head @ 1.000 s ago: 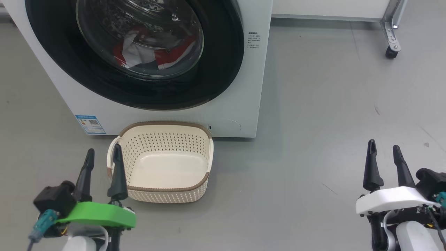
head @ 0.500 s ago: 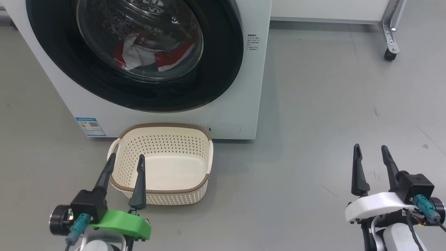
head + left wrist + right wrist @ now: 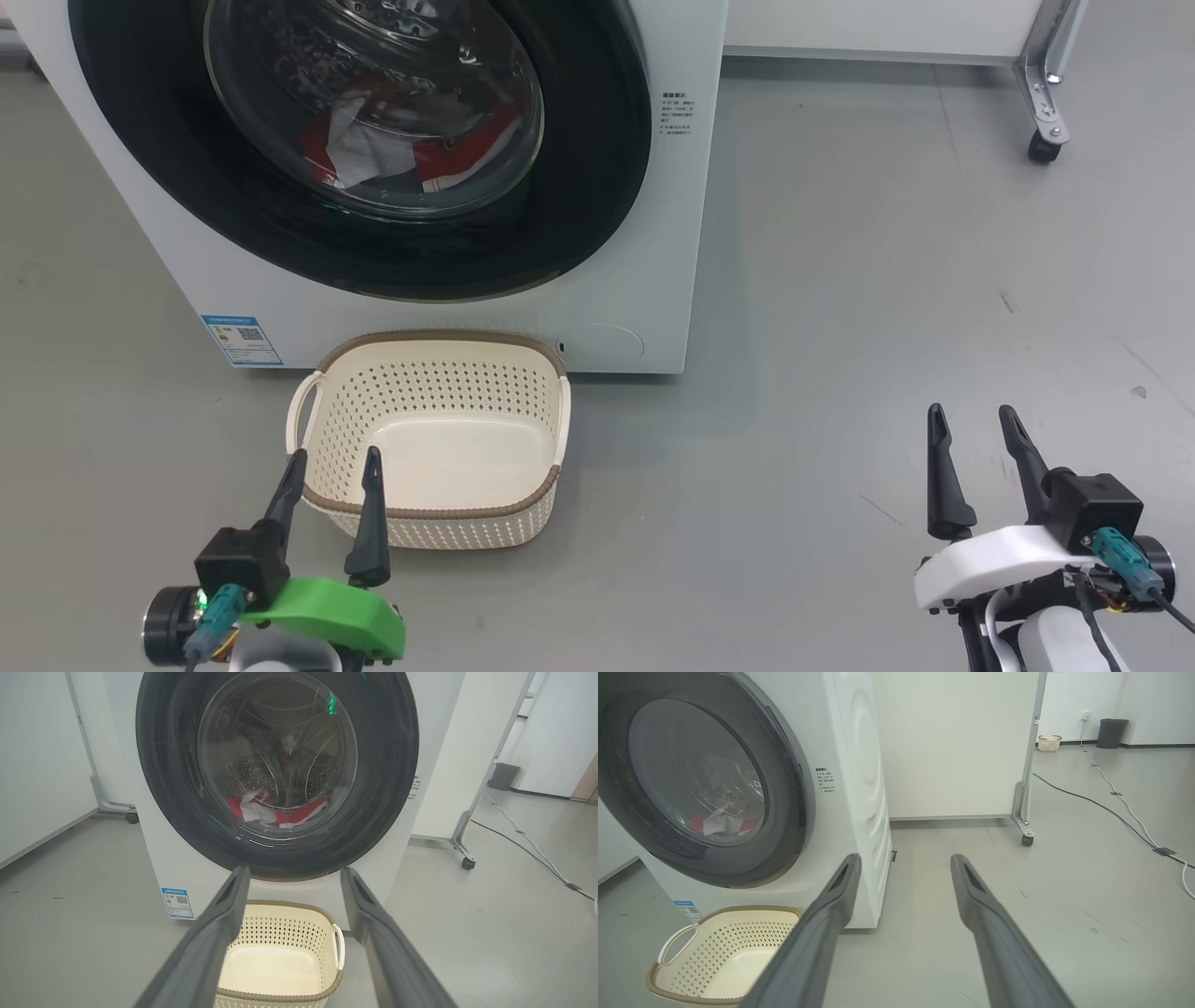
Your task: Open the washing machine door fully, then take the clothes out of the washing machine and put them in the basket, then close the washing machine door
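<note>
Nearest, the left hand (image 3: pixel 336 453) hovers at the near left corner of the basket (image 3: pixel 448 532), fingers spread and holding nothing. The right hand (image 3: pixel 971 411) hangs open and empty over the floor (image 3: pixel 840 327), well apart to the right. The empty basket stands on the floor just before the washing machine (image 3: pixel 667 233). The door (image 3: pixel 579 187) is closed, with red and white clothes (image 3: pixel 457 159) lying behind it.

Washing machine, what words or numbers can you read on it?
Nothing can be read clearly.
Printed label on the washing machine, right of the washing machine door: too small to read.
Blue sticker at its lower corner: a square code, words too small.
The clothes: no lettering shows.
</note>
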Controlling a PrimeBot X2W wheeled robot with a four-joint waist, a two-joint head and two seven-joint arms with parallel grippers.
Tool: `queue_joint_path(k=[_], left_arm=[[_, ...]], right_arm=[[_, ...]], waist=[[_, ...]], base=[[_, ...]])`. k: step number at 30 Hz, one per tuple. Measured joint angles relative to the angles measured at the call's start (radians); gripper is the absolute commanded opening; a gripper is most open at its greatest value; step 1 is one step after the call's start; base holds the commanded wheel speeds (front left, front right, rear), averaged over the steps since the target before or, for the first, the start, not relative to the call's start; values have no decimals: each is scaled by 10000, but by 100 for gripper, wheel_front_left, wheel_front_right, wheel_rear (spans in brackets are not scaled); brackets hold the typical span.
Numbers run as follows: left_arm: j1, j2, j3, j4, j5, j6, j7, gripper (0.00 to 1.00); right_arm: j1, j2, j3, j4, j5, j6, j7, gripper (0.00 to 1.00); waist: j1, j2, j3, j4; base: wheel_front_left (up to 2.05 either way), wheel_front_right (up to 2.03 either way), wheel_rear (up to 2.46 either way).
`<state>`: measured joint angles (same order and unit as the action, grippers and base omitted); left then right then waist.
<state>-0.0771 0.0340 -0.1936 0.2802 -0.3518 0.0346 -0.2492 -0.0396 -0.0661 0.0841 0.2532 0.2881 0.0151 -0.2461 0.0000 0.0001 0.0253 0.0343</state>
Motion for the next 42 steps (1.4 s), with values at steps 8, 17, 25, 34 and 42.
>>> queue_joint_path(k=[8, 17, 25, 34, 42], left_arm=[[-18, 0, -84, 119, -2, 128, 0, 100], [-54, 0, -117, 255, -77, 215, 0, 100], [-217, 0, -104, 255, -98, 232, 0, 100], [-260, 0, -115, 364, -217, 238, 0, 100], [-265, 0, -119, 395, -280, 309, 0, 100]], right_arm=[[-108, 8, 21, 111, 21, 0, 0, 100], [-154, 10, 48, 217, 29, 0, 0, 100], [-302, 12, 50, 286, 29, 0, 0, 100], [-357, 12, 58, 357, 29, 2, 0, 100], [-393, 10, 56, 453, 29, 2, 0, 100]], waist=[[0, 0, 74, -7], [0, 0, 159, 10], [0, 0, 204, 41], [0, 0, 206, 55], [-1, 0, 194, 51]], base=[[0, 0, 0], [0, 0, 0], [0, 0, 0], [0, 0, 0], [0, 0, 0]])
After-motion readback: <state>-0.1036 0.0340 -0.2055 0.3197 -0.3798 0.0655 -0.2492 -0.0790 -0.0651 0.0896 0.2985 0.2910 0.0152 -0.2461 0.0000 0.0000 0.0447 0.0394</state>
